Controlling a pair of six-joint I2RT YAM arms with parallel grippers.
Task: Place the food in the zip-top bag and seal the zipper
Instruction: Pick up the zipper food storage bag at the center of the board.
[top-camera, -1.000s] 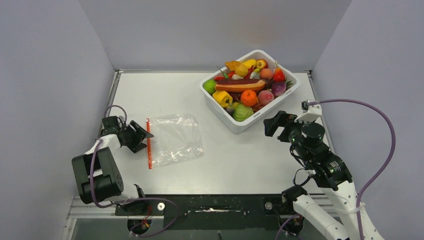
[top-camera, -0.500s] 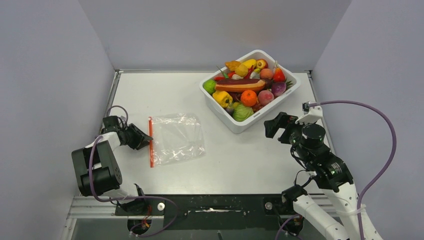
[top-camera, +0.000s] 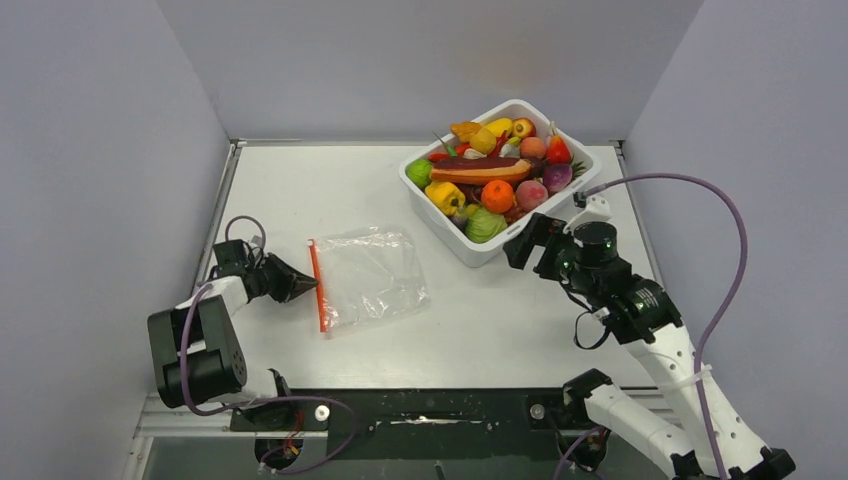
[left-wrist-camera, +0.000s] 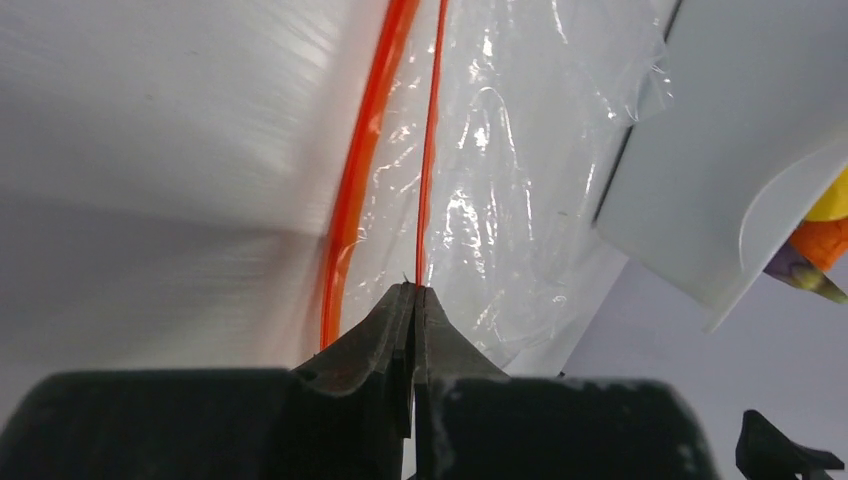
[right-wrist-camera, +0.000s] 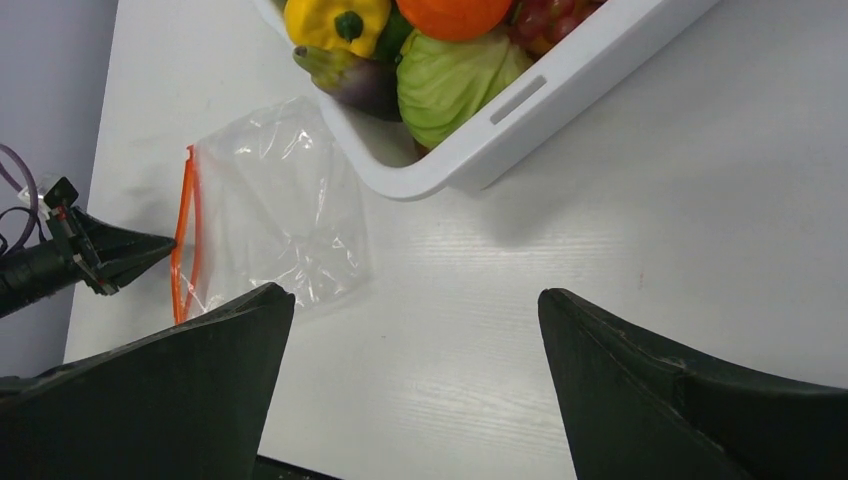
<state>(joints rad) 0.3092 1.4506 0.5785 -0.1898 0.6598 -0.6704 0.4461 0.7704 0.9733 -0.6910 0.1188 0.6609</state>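
The left tool (top-camera: 298, 284) is lying low at the left side of the counter (top-camera: 330, 190), its jaws closed tight. In the left wrist view its tips (left-wrist-camera: 413, 290) are pinching one lip of the zipper (top-camera: 318, 285), the thin red-orange line (left-wrist-camera: 432, 150); the other lip (left-wrist-camera: 365, 170) is running just beside it, apart from the first. The zip-top bag (top-camera: 372, 277) is lying flat on the counter, mouth facing left, with nothing visible inside. The right tool (top-camera: 528, 243) is hovering at the near right corner of the white tub (top-camera: 455, 245), jaws spread wide and holding nothing. The food (top-camera: 497, 185) is sitting in the tub, at the far right of the counter, close beside the bag; a yellow pepper (right-wrist-camera: 325, 20) and a green cabbage (right-wrist-camera: 455, 80) are showing at its near corner.
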